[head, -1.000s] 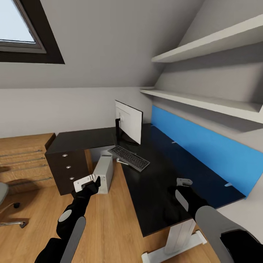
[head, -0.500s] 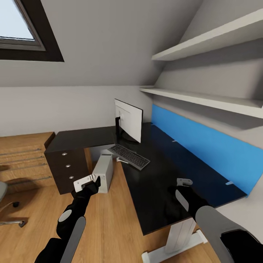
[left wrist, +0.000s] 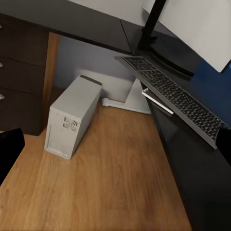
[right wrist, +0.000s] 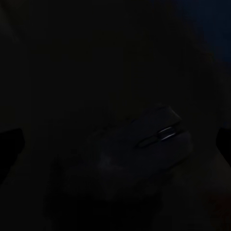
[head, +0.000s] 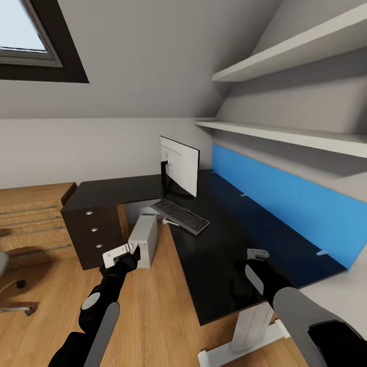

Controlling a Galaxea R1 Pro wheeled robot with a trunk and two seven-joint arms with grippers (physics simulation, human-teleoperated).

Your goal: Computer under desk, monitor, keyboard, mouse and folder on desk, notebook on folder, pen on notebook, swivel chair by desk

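Black, small oval mouse (right wrist: 144, 144) lies on the glossy black desk (head: 214, 255) below the right gripper (head: 257, 253), at five o'clock from the slim keyboard (head: 181, 216); light, slick, best pinched across its sides. Jaw states: cannot tell.

Attic rm: skylight (head: 23, 35), shelves (head: 295, 56), wood floor (head: 153, 311).

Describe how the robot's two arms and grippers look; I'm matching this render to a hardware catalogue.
Both arms have glossy black jointed segments with light grey shell panels and a grey disc on the forearm. The left gripper ends in a pale grey-white block on a black wrist; the right gripper carries a small grey bracket. No cables or markings are visible.
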